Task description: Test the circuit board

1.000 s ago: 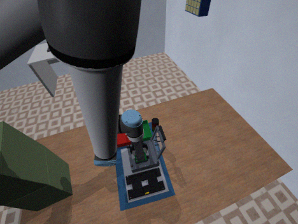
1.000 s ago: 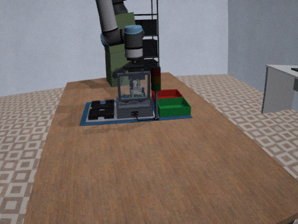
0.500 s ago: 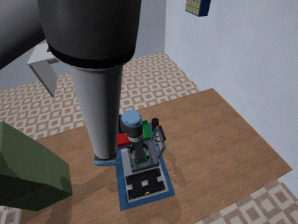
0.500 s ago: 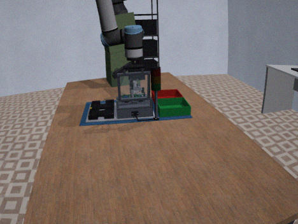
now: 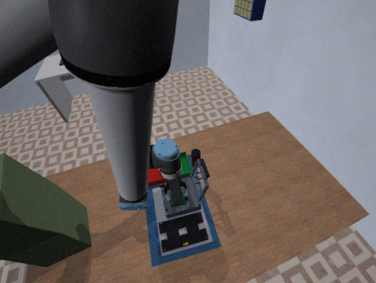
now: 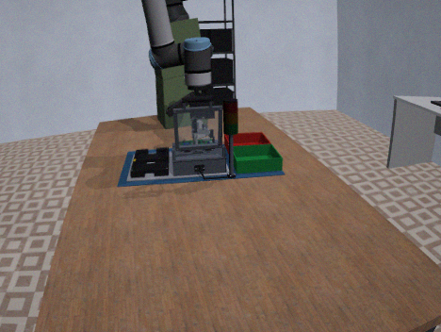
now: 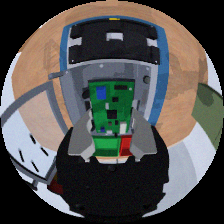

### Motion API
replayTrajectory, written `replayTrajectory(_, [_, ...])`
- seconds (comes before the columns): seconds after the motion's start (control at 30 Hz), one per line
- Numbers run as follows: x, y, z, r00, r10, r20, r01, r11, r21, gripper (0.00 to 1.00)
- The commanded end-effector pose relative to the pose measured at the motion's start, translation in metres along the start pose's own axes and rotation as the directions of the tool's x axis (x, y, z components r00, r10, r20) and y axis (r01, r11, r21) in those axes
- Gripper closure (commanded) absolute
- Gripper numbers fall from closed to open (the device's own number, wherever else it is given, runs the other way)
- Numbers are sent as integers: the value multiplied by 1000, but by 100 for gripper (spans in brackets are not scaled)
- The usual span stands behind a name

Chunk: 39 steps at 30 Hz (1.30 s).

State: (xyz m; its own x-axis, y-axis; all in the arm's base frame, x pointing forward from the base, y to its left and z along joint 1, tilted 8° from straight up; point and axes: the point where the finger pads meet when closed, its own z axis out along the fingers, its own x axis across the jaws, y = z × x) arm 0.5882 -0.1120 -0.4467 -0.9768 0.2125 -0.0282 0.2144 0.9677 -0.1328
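Observation:
My gripper [image 7: 111, 108] is shut on the green circuit board [image 7: 110, 107] and holds it over the grey tester. The board lies component side up, with a blue part near its far end. In the top view the gripper [image 5: 177, 197] reaches down into the tester [image 5: 181, 206]. In the exterior view the gripper [image 6: 200, 129] shows behind the tester's raised clear lid [image 6: 198, 127]. The lid stands open and upright. The black tray [image 5: 183, 233] lies empty beyond the tester, as the wrist view [image 7: 114, 42] also shows. Whether the board rests on the pins I cannot tell.
The red bin [image 6: 247, 139] and green bin [image 6: 256, 157] stand side by side to the right of the tester. The signal light post [image 6: 231, 118] stands between tester and bins. All sit on a blue mat [image 6: 198, 175]. A green cabinet [image 5: 36, 217] stands by the table's left.

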Motion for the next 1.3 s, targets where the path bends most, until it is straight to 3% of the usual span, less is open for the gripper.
replayTrajectory(0.0, [-1,0,-1,1000,0,2,0,1000,0,61])
replayTrajectory(1.27, [-1,0,3,1000,0,2,0,1000,0,61])
